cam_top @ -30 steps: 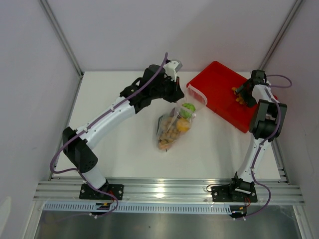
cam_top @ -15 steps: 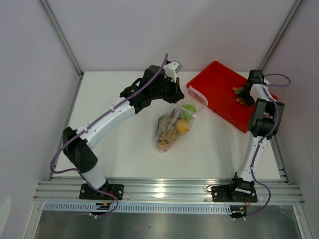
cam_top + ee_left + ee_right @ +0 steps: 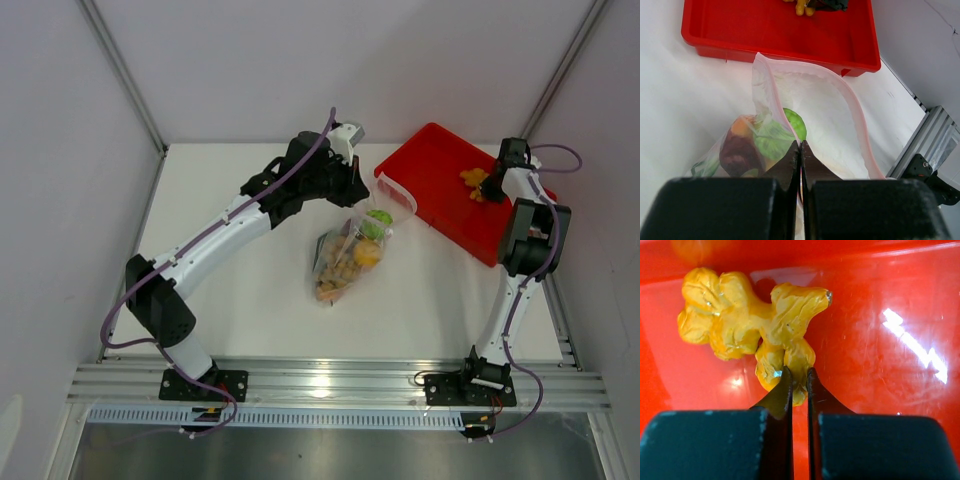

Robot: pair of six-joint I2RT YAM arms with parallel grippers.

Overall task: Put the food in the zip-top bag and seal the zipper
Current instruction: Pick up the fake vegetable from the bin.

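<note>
**Orange piece** (image 3: 755,315): lumpy, several lobes. It lies on the tray (image 3: 880,365) floor just ahead of the right tool (image 3: 796,374), with its nearest lobe between the tips. It is the only food seen in the tray.

**Right tool:** jaws almost together, clamped on that one thin lobe. The rest of the piece juts forward and to the tool's left, resting on the tray floor.

**Left tool** (image 3: 800,145): jaws together, pinched on the near rim of the bag (image 3: 825,115) at the zipper (image 3: 860,132). The mouth gapes ahead of this tool, toward the tray.

**Bag contents:** green, orange and dark purple food, below and left of the left tool's tips. The bag's body rests on the tabletop (image 3: 250,300).

**Step in hand (judged):** lifting the orange piece out of the tray for the bag.

**Handling notes:**
- The grip is small and off-centre, so the piece may swing or slip.
- Raise it straight up, clear of the tray wall, before crossing.
- Release only well inside the mouth, past the zipper, so nothing fouls the seal.
- The left tool should hold the rim high and steady.
</note>
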